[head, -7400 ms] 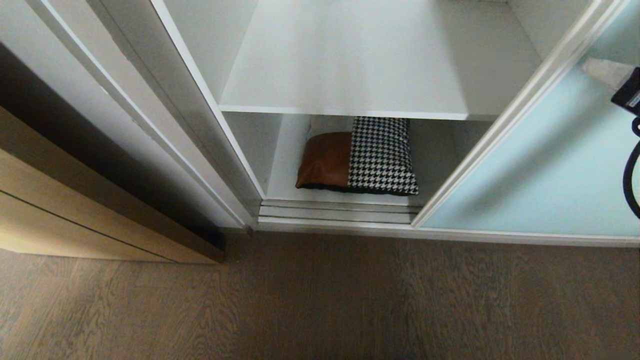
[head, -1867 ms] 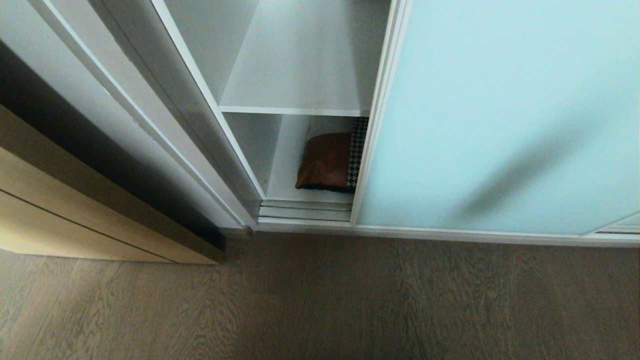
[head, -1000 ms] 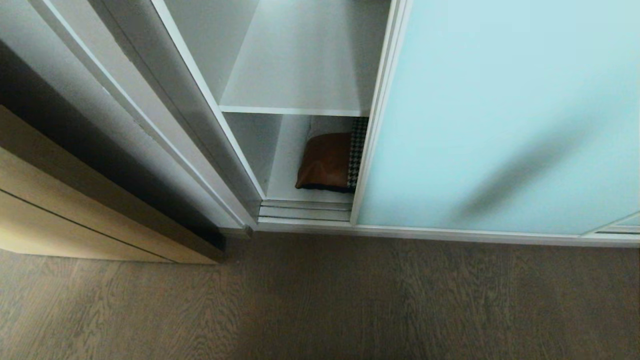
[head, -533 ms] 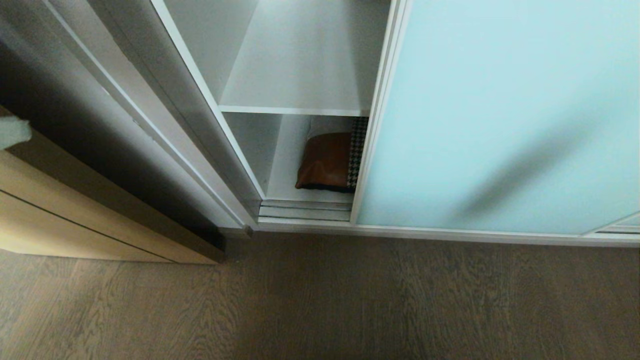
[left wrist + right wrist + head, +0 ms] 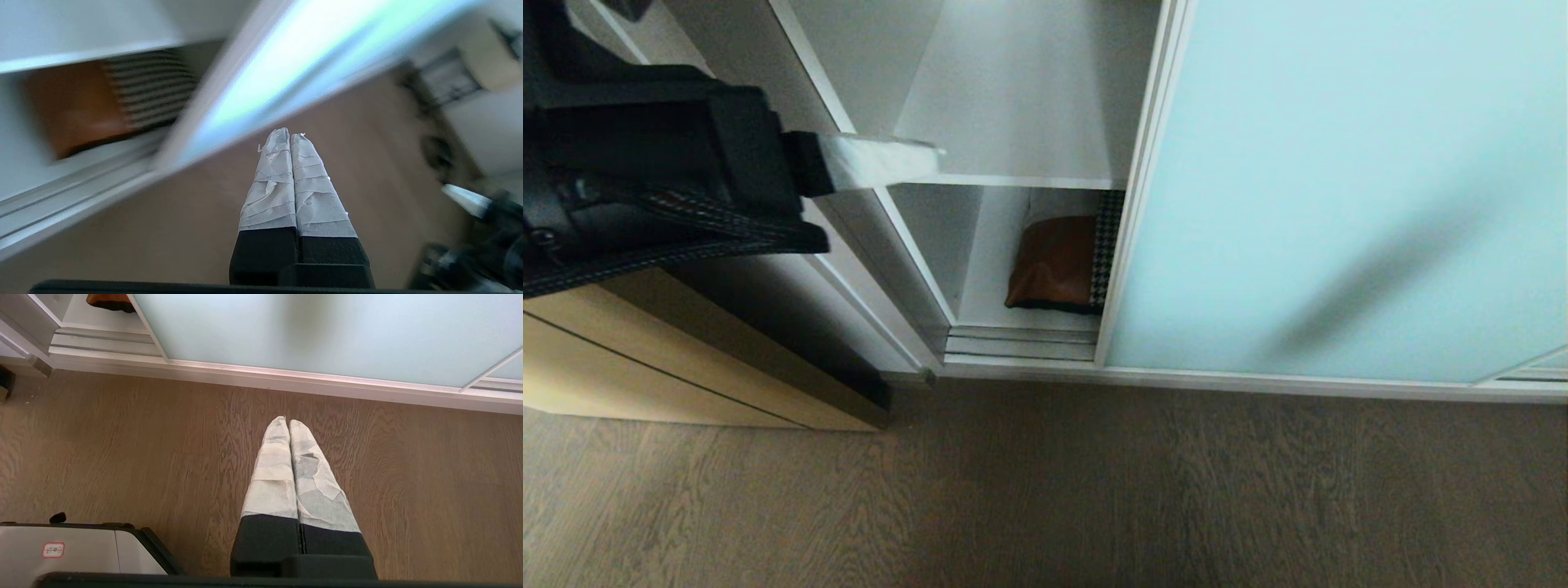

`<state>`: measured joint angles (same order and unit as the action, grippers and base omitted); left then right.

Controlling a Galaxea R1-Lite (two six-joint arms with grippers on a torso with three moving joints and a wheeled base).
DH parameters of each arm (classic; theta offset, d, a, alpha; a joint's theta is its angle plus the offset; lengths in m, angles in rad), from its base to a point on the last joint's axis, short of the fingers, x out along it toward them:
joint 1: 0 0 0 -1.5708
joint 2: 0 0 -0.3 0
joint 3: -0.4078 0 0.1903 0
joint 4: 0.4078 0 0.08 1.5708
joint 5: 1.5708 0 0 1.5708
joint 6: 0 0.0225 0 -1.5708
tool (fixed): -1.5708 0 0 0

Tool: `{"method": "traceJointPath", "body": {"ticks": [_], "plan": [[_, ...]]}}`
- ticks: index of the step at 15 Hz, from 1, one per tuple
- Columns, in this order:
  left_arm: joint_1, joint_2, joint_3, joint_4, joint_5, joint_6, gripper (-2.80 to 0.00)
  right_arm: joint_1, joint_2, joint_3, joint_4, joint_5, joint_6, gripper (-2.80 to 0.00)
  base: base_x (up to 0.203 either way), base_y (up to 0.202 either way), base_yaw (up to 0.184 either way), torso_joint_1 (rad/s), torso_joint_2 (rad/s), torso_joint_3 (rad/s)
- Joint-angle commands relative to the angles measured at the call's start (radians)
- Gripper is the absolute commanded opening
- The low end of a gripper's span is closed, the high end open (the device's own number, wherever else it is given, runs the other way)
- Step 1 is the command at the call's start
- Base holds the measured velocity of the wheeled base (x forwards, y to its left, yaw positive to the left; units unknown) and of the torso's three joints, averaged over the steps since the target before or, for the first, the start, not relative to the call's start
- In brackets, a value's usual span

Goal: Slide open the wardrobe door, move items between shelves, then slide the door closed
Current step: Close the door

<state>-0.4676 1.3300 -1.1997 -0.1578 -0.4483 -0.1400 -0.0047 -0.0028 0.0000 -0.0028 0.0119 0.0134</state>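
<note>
Clenched and empty, the left gripper (image 5: 927, 157) reaches in from nine o'clock of the head view, its taped fingers (image 5: 282, 179) pressed together and pointing toward three o'clock, at the level of the upper shelf's (image 5: 1013, 122) front edge. It touches nothing I can make out. Pressed flat like this, the fingers form a thin blade, which I judge suits slipping in against the door's frame to push it rather than gripping anything.

At three o'clock of the gripper stands the sliding door (image 5: 1339, 188), covering most of the wardrobe and leaving only a narrow gap at its left edge. Through that gap, at five o'clock of the gripper, the cushion lies on the lower shelf (image 5: 996, 314), its houndstooth part half hidden behind the door frame. The door looks partly closed, so finishing that slide seems the step in hand.

Down low, the right gripper (image 5: 289, 424) hangs over the wooden floor (image 5: 122, 457), also clenched on nothing, parked short of the door's bottom rail.
</note>
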Motion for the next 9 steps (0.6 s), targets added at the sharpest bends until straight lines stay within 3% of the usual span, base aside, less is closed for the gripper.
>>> {"method": "traceJointPath", "body": {"ticks": [1, 3, 9], "plan": [[-0.137, 0.101, -0.026, -0.009, 0.067, -0.001, -2.8, -0.001, 0.003, 0.002, 0.0, 0.0, 0.0, -2.8, 0.0, 0.0, 0.0, 0.0, 0.0, 0.0], [-0.194, 0.153, -0.03, -0.039, 0.131, -0.002, -2.8, 0.0, 0.003, 0.0, 0.0, 0.0, 0.0, -2.8, 0.0, 0.0, 0.0, 0.0, 0.0, 0.0], [-0.224, 0.222, -0.123, -0.081, 0.131, -0.091, -2.8, -0.001, 0.003, 0.0, 0.0, 0.0, 0.0, -2.8, 0.0, 0.0, 0.0, 0.0, 0.0, 0.0]]}}
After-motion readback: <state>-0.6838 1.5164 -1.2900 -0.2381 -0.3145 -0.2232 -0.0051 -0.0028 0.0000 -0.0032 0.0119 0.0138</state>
